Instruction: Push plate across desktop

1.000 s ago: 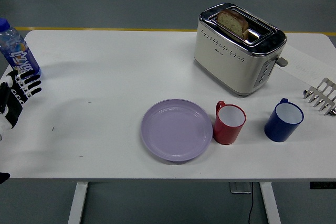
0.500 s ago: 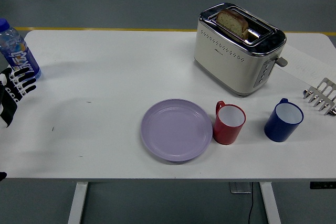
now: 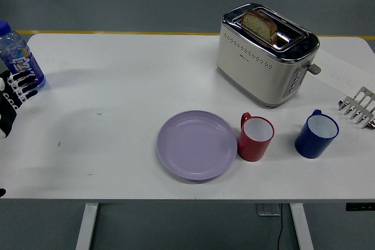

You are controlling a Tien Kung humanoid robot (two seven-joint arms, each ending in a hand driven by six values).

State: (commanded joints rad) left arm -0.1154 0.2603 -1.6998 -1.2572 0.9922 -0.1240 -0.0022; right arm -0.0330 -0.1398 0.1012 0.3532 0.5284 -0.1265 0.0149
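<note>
- The plate (image 3: 197, 144) lies flat near the tabletop's (image 3: 117, 86) near edge, a little right of the middle. It has not shifted over the last second.
- Its right rim sits just beside the red mug (image 3: 256, 137), close enough that I cannot tell whether they touch. The blue mug (image 3: 316, 133) stands further toward the right edge, apart from both.
- The tabletop to the plate's left is bare all the way to the left edge.
- My left hand (image 3: 12, 100) is at the left edge, well apart from the plate. Over the last second it has drawn back toward that edge and slid a little toward the far side, so less of it shows now.
- My fingers (image 3: 23, 83) are released: spread loosely, holding nothing, their tips just beside the water bottle (image 3: 20, 57) near the far-left corner. I cannot tell whether they brush it.
- The only change is my hand pulling away, so I judge no push is under way at this moment. Whether the plate sits where a push left it or where one would begin, the scene does not settle.
- At the far side, the toaster (image 3: 266, 54) holds a slice of bread (image 3: 261, 26), and a metal rack (image 3: 358, 107) pokes in at the right edge.
- My right hand is out of view.
</note>
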